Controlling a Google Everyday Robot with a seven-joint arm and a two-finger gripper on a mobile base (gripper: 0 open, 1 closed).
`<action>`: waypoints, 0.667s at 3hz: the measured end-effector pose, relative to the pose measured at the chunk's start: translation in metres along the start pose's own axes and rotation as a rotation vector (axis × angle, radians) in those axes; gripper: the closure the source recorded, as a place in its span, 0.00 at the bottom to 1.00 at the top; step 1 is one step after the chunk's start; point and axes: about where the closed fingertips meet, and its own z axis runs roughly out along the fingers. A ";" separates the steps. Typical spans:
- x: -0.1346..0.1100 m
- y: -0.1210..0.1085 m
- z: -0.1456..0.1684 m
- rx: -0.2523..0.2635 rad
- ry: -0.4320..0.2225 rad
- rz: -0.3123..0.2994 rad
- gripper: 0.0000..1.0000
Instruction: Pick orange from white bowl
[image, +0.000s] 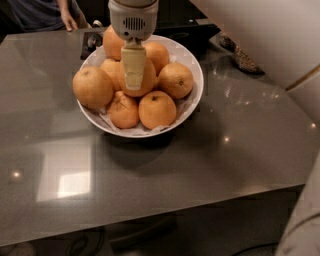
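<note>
A wide white bowl (194, 102) stands on the grey table, heaped with several oranges. The large deep-orange orange (148, 80) lies at the middle top of the heap. My gripper (133, 82) hangs straight down from above and is right against the front of that orange, covering part of it. A paler big orange (92, 87) sits at the bowl's left edge. Smaller oranges (157, 109) lie in front.
My white arm (265, 35) fills the upper right and hides most of a cereal jar (243, 58). A person (64, 12) stands at the table's far left. A dark object (91, 42) lies behind the bowl. The table's front edge runs low across the view.
</note>
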 end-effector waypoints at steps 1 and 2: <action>-0.001 0.003 0.011 -0.026 0.004 -0.004 0.28; 0.005 0.006 0.028 -0.053 0.018 -0.002 0.30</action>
